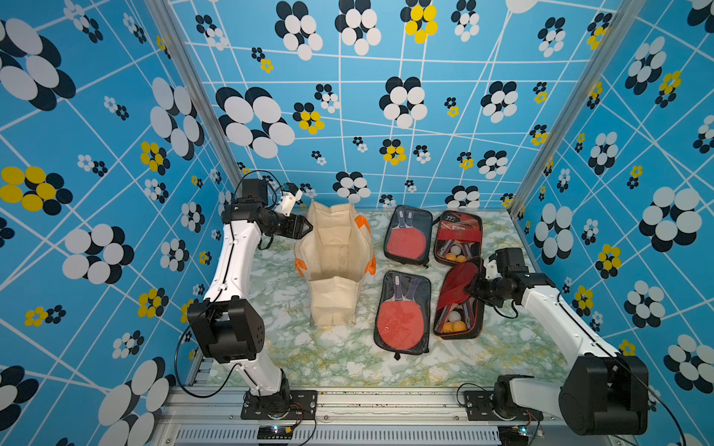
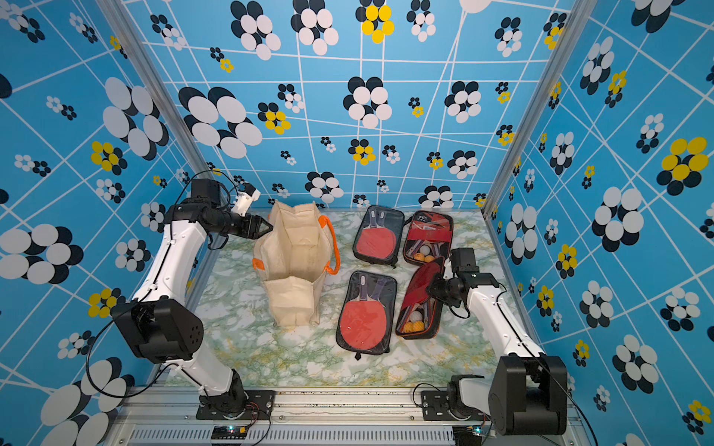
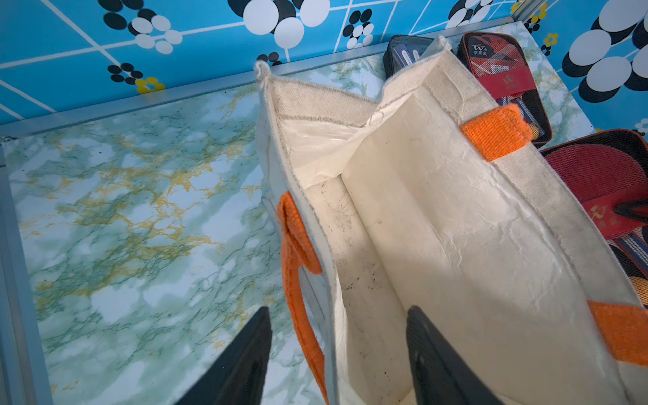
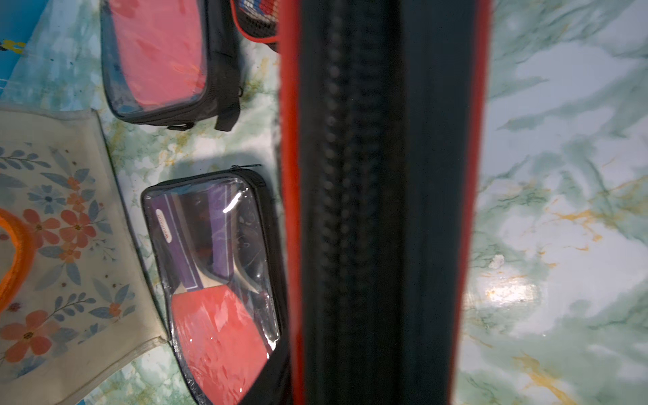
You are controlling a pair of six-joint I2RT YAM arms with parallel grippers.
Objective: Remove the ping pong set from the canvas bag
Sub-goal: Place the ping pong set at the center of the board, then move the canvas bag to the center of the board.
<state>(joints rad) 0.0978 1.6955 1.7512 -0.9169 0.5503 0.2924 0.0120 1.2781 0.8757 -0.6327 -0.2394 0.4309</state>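
Observation:
The canvas bag [image 1: 336, 262] [image 2: 293, 262] stands upright and wide open on the table; the left wrist view shows nothing inside it [image 3: 438, 228]. My left gripper [image 1: 307, 226] [image 3: 339, 310] is open at its far-left rim, one finger outside and one inside, the wall and an orange handle [image 3: 298, 280] between them. Several ping pong sets lie right of the bag: two clear-fronted black cases [image 1: 407, 235] [image 1: 402, 312] and a red-and-black case [image 1: 458, 239]. A second red case [image 1: 458, 305] [image 4: 378, 210] is tipped up on edge against my right gripper [image 1: 474, 287], whose fingers are hidden.
The marbled table [image 1: 347, 359] is walled in by blue patterned panels at the back and both sides. An aluminium rail [image 1: 367, 401] with both arm bases runs along the front. The cases lie close together, with narrow gaps between them and the bag.

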